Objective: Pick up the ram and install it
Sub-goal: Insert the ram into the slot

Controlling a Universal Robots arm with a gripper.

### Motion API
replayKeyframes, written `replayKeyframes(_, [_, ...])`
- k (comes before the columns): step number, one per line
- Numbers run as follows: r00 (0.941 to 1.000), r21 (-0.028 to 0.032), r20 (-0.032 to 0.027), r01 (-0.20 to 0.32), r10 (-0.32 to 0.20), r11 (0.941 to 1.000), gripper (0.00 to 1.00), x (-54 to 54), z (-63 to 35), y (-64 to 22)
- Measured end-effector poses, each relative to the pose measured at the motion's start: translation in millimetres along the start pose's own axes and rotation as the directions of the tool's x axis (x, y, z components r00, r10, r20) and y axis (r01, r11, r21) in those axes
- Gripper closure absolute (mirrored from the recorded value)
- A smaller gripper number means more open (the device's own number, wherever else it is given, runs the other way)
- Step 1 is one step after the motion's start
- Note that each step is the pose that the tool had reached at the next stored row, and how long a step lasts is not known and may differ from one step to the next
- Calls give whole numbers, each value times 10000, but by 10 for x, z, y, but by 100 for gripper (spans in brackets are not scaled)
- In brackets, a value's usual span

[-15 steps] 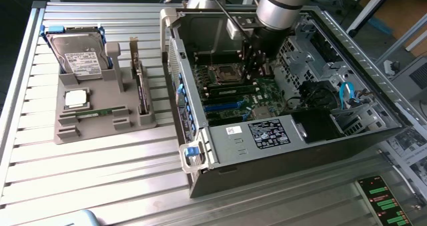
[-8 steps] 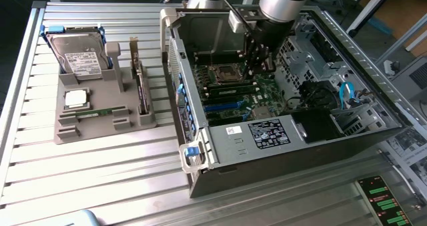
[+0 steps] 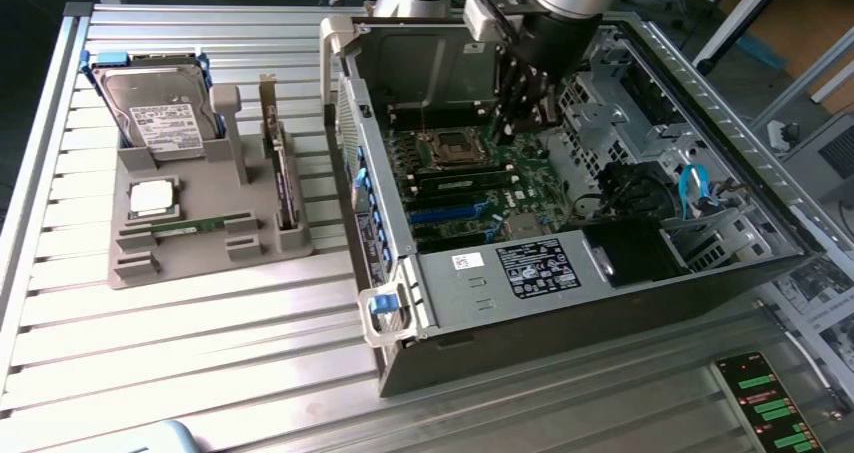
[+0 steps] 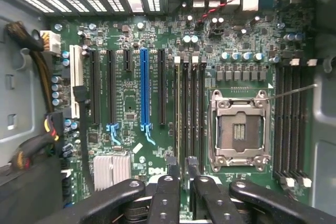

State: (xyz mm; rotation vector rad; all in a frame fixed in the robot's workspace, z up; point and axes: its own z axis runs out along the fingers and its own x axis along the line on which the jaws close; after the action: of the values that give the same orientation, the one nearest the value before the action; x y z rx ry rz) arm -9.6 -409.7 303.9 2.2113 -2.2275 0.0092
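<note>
The ram (image 3: 187,225), a thin green stick, lies flat in the grey holder (image 3: 200,265) on the table, at the exterior view's left. My gripper (image 3: 511,133) hangs inside the open computer case (image 3: 561,273), far from the ram, just above the motherboard. In the wrist view the gripper (image 4: 181,164) points down at the row of black memory slots (image 4: 190,108) beside the processor socket (image 4: 239,129). Its dark fingertips (image 4: 170,167) stand a little apart, and I see nothing held between them.
The holder also carries a hard drive (image 3: 160,118), a square silver processor (image 3: 151,198) and an upright expansion card (image 3: 280,178). Case walls, a drive cage (image 3: 627,123) and cables (image 3: 691,188) crowd the gripper. Slatted table (image 3: 200,343) lies in front.
</note>
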Motion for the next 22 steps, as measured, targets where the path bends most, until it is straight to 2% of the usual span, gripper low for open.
replayKeyframes(10, [10000, 0, 0, 0, 0, 10000, 81, 2, -267, -1])
replayKeyframes(15, [10000, -2, -4, 0, 0, 10000, 81, 2, -291, -1])
replayKeyframes(20, [10000, -1, -2, 0, 0, 10000, 81, 2, -370, -1])
replayKeyframes(22, [10000, 0, 0, 0, 0, 10000, 81, 2, -373, -1])
